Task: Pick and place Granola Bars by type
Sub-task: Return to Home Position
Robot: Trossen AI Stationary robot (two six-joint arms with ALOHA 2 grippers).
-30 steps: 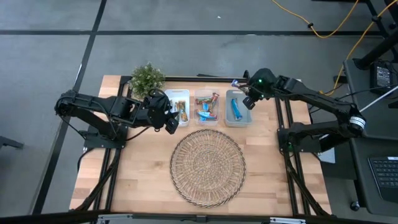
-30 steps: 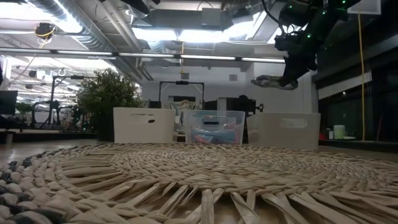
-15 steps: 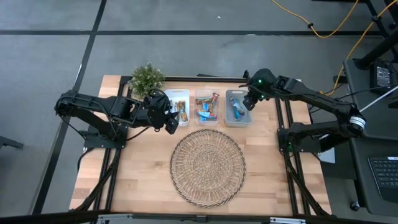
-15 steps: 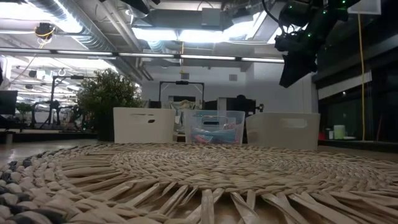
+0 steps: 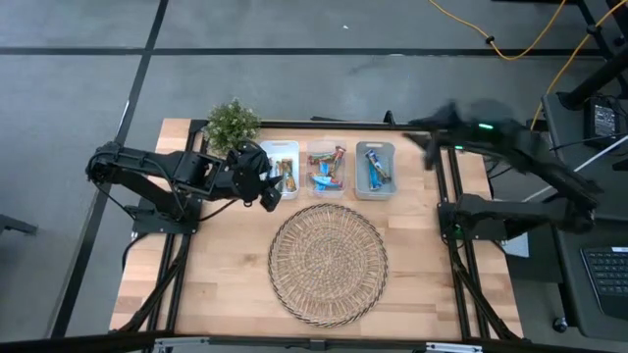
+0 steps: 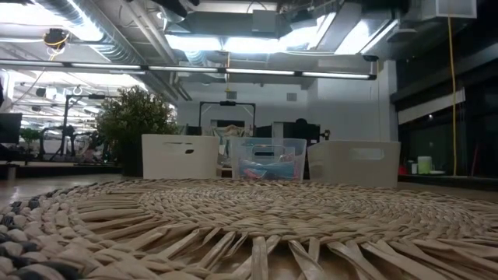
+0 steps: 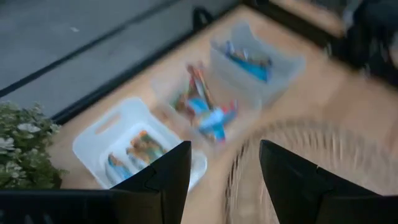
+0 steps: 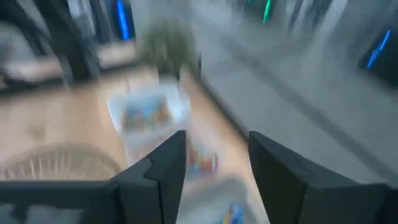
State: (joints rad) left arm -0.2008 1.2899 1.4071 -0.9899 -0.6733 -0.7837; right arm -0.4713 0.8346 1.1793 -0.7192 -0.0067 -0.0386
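Observation:
Granola bars lie in three small bins along the far edge. Orange and blue ones fill the white left bin [image 5: 280, 169], mixed ones the clear middle bin [image 5: 327, 169], and blue ones [image 5: 376, 171] the right bin. My left gripper [image 5: 270, 186] hovers open just beside the left bin's near left corner; its wrist view shows nothing between its fingers [image 7: 161, 180]. My right gripper [image 5: 429, 152] is blurred, near the table's far right edge. It is open and empty in its wrist view [image 8: 217, 168].
A large round wicker basket tray [image 5: 329, 263] lies in the table's middle, near the bins. A small potted plant [image 5: 232, 123] stands at the far left. Bare wood shows to the left and right of the tray.
My right gripper held a bar above the right bin, then opened and let it go. The bar has dropped out of the fingers into that bin. The arm has then risen quickly.

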